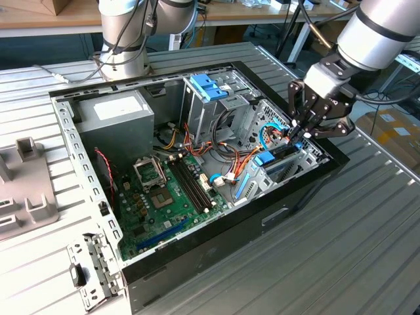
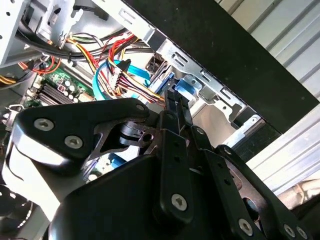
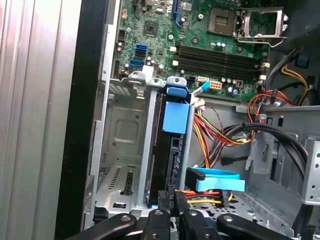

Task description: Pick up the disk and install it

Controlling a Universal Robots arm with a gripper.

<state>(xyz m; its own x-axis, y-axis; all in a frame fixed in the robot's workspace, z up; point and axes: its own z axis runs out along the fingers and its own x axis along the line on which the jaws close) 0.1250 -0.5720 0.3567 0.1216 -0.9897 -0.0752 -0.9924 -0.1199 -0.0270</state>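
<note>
The open computer case (image 1: 197, 164) lay on the ribbed metal surface (image 1: 367, 249). In its drive bay (image 3: 120, 150) the disk (image 3: 167, 150) stood on edge, blue tab (image 3: 177, 117) outward, long axis running straight away from the claw (image 3: 171, 207), whose fingers pinched the disk's near end.

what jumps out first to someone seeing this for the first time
The open computer case, lying on its side on the ribbed metal table, catches the eye first, its green motherboard exposed. At the exterior view's right, the arm's black hand reaches into the drive bay. There, in the first wrist view, the disk stands on edge in a slot, blue tab on top, the hand's fingertips at its end.
</note>
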